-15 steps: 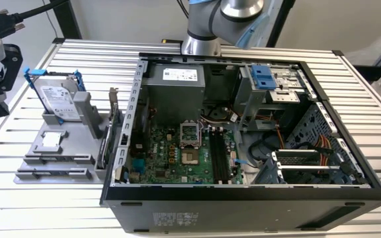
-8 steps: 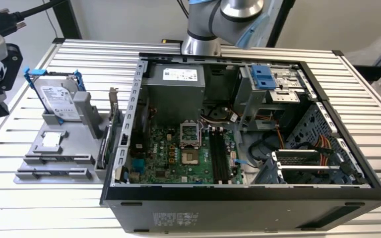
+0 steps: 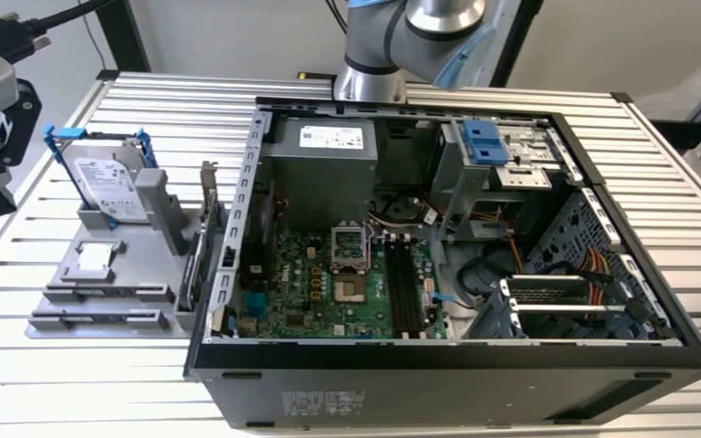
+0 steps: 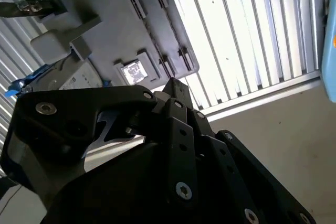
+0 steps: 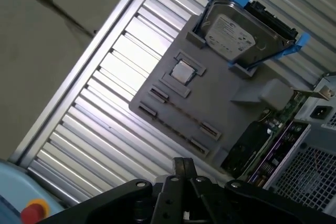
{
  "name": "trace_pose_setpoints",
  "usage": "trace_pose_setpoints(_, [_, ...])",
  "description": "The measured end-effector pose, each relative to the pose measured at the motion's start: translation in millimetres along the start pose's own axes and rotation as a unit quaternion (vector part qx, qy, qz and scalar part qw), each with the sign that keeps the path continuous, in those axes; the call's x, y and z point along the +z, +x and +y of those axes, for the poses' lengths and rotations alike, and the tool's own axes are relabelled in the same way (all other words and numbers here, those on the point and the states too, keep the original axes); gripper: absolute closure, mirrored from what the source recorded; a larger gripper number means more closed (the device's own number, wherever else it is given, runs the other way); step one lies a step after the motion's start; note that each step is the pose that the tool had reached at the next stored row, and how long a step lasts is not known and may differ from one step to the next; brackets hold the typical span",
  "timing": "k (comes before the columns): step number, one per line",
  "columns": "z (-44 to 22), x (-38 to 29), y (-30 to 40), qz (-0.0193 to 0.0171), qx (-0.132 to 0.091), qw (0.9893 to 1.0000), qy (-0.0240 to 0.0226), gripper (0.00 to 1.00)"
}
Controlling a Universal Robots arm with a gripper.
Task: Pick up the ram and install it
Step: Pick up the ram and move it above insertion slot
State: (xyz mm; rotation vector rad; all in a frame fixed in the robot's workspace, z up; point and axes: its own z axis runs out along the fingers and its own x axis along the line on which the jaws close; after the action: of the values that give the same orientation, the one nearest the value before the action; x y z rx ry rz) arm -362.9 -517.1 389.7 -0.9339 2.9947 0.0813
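Your gripper (image 5: 184, 166) is hanging closed over the slatted table (image 5: 105, 129), near the gray fixture (image 5: 220, 103) — as for the ram, you're not getting enough to tell where it's sitting.

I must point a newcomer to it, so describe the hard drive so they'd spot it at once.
Find the open computer case on the slatted table; a gray fixture tray lies on the exterior view's left of it. At the tray's far end the hard drive stands tilted on edge: a boxy silver block in blue handles, unlike the small flat chip before it.
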Motion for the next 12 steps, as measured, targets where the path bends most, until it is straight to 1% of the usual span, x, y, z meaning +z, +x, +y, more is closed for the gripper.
trace_pose_setpoints(6, [0.0, 0.0, 0.0, 0.0007, -0.014, 0.9999, -0.0003, 1.00])
trace_pose_setpoints(12, [0.0, 0.0, 0.0, 0.0014, -0.028, 0.9996, -0.0005, 1.00])
